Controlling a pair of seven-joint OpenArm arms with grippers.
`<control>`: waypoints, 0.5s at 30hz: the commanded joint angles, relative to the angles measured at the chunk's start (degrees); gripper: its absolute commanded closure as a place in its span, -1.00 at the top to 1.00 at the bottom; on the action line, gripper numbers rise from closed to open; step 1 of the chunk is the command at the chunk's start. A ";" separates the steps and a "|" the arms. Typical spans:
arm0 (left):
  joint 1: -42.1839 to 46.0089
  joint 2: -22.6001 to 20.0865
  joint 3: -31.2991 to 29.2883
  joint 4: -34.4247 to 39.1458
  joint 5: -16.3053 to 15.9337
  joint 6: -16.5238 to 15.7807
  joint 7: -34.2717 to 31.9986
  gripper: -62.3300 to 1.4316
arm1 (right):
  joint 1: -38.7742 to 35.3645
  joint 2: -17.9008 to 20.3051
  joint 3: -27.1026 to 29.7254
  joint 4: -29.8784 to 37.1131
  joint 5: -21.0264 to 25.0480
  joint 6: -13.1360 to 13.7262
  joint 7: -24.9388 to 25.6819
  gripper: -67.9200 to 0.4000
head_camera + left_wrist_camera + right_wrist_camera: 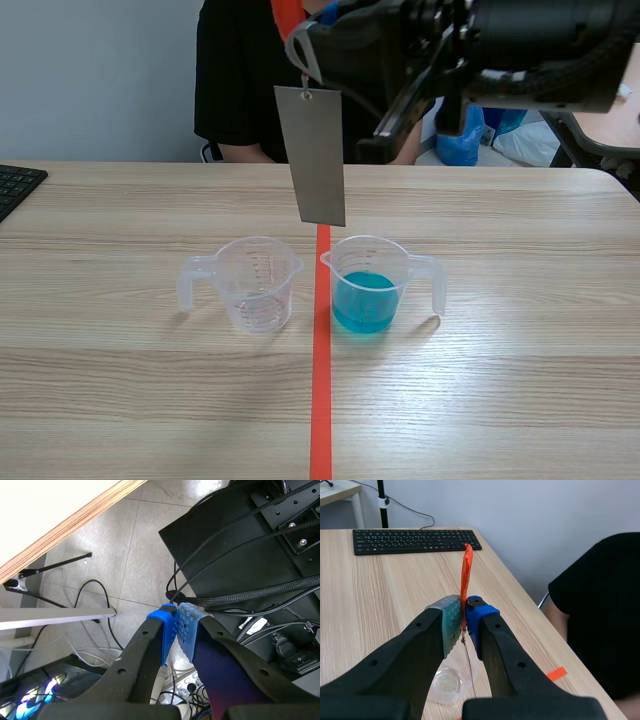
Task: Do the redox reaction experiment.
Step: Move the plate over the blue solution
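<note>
A grey metal plate (312, 155) hangs upright from an orange ribbon (287, 15), its lower edge just above and between two clear plastic cups. The left cup (255, 283) holds some clear liquid; the right cup (368, 285) holds blue liquid. My right gripper (303, 48) is raised across the top of the scene and is shut on the ribbon (466, 580). In the right wrist view the ribbon sits pinched in the gripper (464, 612), the plate shows edge-on as a thin line (468, 667), and the cup of clear liquid lies below. My left gripper (177, 625) is shut on nothing, off the table over the floor.
A person in black (240, 80) sits across the table behind the plate. A black keyboard (15, 185) lies at the table's far left edge. Cables and black equipment (250, 555) cover the floor under the left gripper. An orange-red tape line (321, 400) runs between the cups.
</note>
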 commanded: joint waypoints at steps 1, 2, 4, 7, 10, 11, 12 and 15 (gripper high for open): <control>0.13 -0.46 -0.02 0.70 -0.33 0.02 -0.70 -0.83 | 1.49 1.42 1.70 0.22 2.38 -0.37 -0.22 -0.94; 0.13 -0.46 -0.02 0.70 -0.33 0.02 -0.70 -0.83 | 1.49 2.14 2.73 0.22 3.69 -0.37 -0.83 -0.94; 0.13 -0.46 -0.02 0.70 -0.33 0.02 -0.70 -0.83 | 1.49 3.41 4.66 0.20 6.08 0.59 -1.90 -0.94; 0.13 -0.46 -0.02 0.70 -0.33 0.02 -0.70 -0.83 | 1.49 5.25 6.62 0.20 9.22 2.27 -3.19 -0.95; 0.13 -0.46 -0.02 0.70 -0.33 0.02 -0.70 -0.83 | 1.60 6.91 7.50 -0.11 12.22 2.60 -3.98 -0.94; 0.13 -0.46 -0.02 0.70 -0.33 0.02 -0.70 -0.83 | 1.66 7.32 7.50 -0.44 13.16 2.62 -4.24 -0.94; 0.13 -0.46 -0.02 0.70 -0.33 0.02 -0.72 -0.83 | 1.84 7.69 7.48 -0.83 14.03 2.89 -4.35 -0.94; 0.13 -0.48 -0.02 0.70 -0.33 0.02 -0.72 -0.83 | 2.60 7.80 7.48 -3.17 16.20 3.91 -5.05 -0.94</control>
